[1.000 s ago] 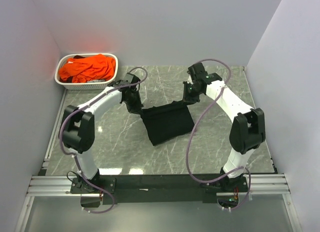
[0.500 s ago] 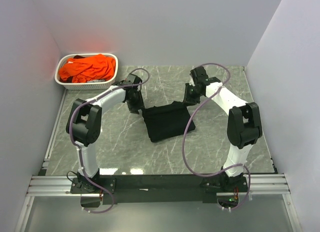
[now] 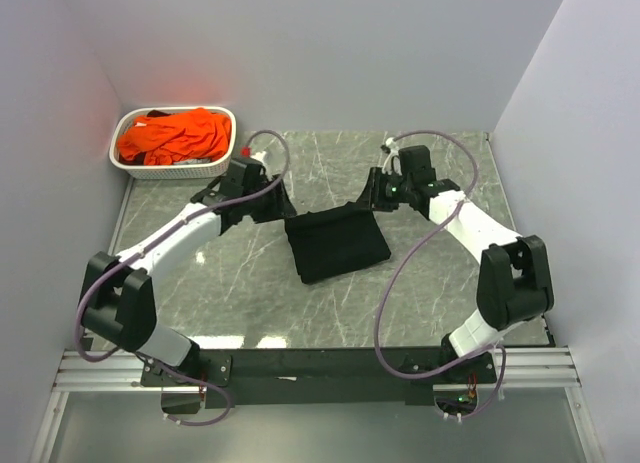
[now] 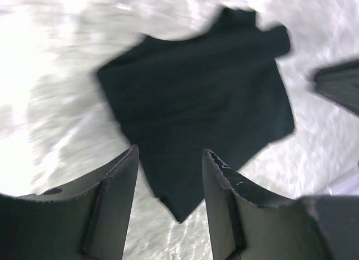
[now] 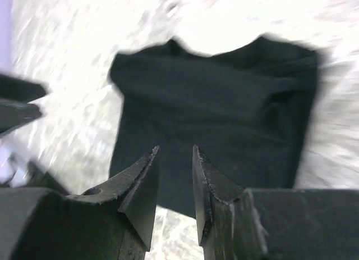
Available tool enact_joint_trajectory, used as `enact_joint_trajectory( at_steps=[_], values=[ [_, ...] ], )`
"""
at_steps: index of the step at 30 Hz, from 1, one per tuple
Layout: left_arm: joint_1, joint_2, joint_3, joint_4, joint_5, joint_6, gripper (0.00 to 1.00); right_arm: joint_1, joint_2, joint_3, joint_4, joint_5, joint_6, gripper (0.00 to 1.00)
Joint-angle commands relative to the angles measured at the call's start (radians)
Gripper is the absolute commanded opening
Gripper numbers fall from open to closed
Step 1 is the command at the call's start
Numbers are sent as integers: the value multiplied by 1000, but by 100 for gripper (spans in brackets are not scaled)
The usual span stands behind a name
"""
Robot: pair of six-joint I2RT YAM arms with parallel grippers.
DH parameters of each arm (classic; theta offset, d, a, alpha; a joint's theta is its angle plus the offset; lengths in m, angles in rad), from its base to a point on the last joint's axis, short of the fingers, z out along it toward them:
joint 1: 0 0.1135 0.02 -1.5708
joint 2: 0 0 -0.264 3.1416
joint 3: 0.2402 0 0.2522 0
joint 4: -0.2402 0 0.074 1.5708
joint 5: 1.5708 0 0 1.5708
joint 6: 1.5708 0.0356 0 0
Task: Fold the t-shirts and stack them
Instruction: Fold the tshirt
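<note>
A black t-shirt (image 3: 335, 245) lies folded into a rough rectangle on the marble table, also seen in the left wrist view (image 4: 202, 103) and the right wrist view (image 5: 224, 119). My left gripper (image 3: 272, 203) hovers just off its far left corner, open, with nothing between the fingers (image 4: 170, 153). Off the far right corner, my right gripper (image 3: 372, 195) is open with a narrower gap and holds nothing (image 5: 175, 150). Orange t-shirts (image 3: 175, 133) are heaped in the basket.
The white latticed basket (image 3: 165, 168) stands at the back left corner, against the wall. Grey walls close in the table on three sides. Bare marble shows on all sides of the black shirt.
Both grippers have opened, let go of the black shirt's far corners and pulled back a little. The shirt has settled flat on the table.
</note>
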Motion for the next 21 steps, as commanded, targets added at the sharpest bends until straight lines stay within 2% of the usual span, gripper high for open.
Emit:
enact_joint_trajectory(
  at_steps=[1, 5, 10, 14, 21],
  values=[
    [-57, 67, -36, 141, 126, 64, 53, -3, 44, -39, 160, -251, -37, 36],
    [-69, 160, -17, 196, 162, 93, 46, -3, 130, 6, 169, -299, -71, 34],
    [-56, 323, 116, 172, 87, 133, 41, -23, 276, 93, 154, -317, -97, 34],
    [-25, 401, 173, 180, 77, 116, 41, -53, 381, 168, 168, -339, -77, 33],
    [23, 476, 185, 175, 65, 70, 43, -142, 461, 173, 261, -371, 43, 33]
  ],
)
